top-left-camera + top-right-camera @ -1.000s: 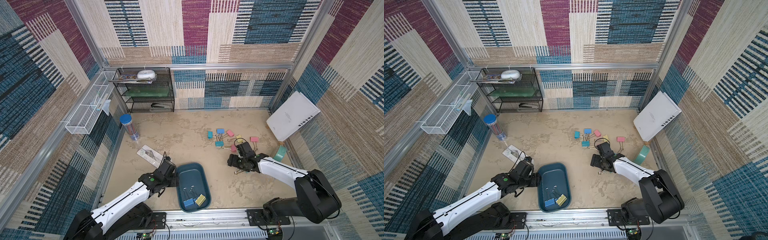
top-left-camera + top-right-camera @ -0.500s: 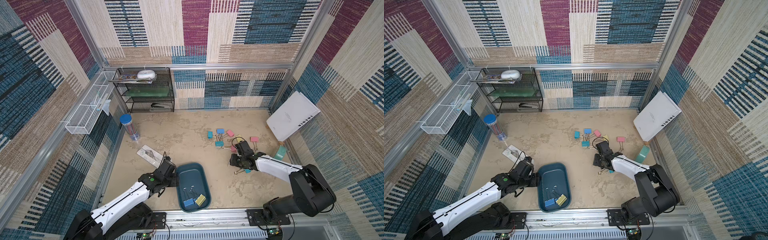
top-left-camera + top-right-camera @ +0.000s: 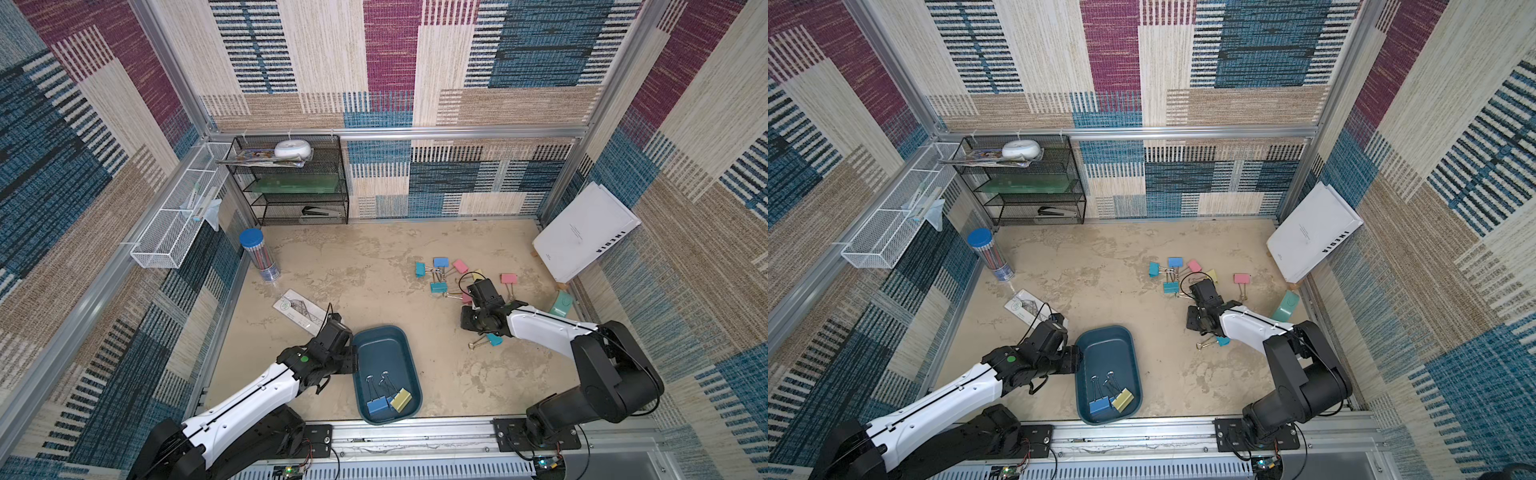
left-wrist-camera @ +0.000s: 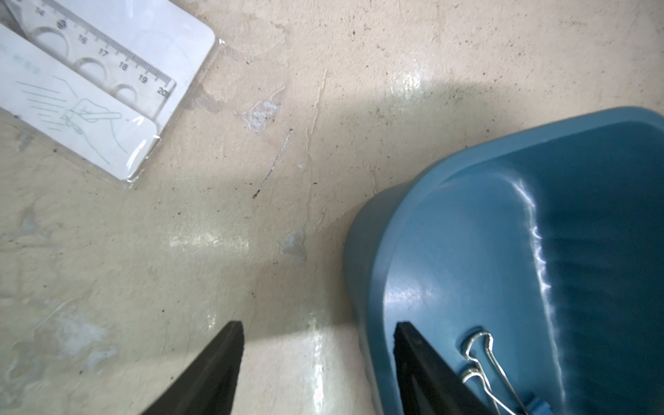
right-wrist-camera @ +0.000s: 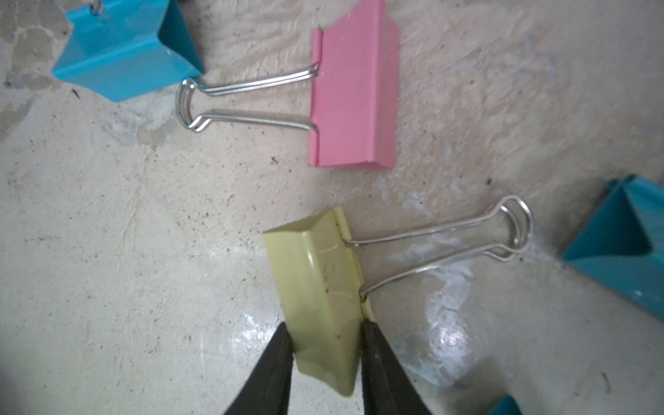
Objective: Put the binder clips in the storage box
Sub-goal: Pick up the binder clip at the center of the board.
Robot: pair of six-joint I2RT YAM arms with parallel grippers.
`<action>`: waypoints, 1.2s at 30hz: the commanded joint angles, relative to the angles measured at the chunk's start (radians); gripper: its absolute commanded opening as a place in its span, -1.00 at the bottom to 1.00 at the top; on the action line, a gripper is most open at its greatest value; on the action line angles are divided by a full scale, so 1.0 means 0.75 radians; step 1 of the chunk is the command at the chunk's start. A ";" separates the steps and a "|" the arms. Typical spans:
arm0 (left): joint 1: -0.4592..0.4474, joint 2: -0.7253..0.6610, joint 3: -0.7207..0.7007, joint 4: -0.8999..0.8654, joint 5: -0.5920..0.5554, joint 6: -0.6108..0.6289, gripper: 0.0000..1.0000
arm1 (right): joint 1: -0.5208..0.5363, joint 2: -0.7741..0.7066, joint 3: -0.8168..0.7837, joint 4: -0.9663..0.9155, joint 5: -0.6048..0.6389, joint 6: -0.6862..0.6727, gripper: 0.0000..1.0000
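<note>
In both top views the right arm has crept a little deeper into the scatter of pastel binder clips (image 3: pixel 440 262) (image 3: pixel 1175 262) on the beige surface (image 3: pixel 374 270). They lie well apart from the dark teal-blue oblong plastic storage box (image 3: pixel 382 353) (image 3: pixel 1104 349), where a blue clip (image 3: pixel 376 405) and a yellow clip (image 3: pixel 401 400) already lie. The left arm has not budged from the box's side. From the left wrist, the left pincer (image 4: pixel 316 325) stands wide, one finger outside the storage box (image 4: pixel 467 233) and the other over its rim, holding nothing. The right wrist has the real news: the right pincer (image 5: pixel 325 334), gaping a second ago, has narrowed until both fingers press the sides of a pale yellow binder clip (image 5: pixel 319 287) with silver wire handles. That clip seems still to rest on the surface, near a pink binder clip (image 5: pixel 355 97). I'd say the grip is still closing.
</note>
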 commanded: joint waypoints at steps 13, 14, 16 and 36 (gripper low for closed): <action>0.000 0.020 0.009 0.015 -0.010 0.008 0.41 | 0.047 -0.126 -0.028 -0.231 -0.054 -0.102 -0.71; 0.000 0.019 0.009 0.015 -0.010 0.007 0.41 | 0.056 -0.136 -0.022 -0.244 -0.046 -0.105 -0.74; 0.000 0.021 0.009 0.013 -0.009 0.005 0.40 | 0.074 -0.149 -0.008 -0.272 -0.026 -0.110 -0.78; 0.000 0.020 0.009 0.013 -0.007 0.005 0.41 | 0.650 -0.223 0.343 -0.436 0.183 -0.189 -0.85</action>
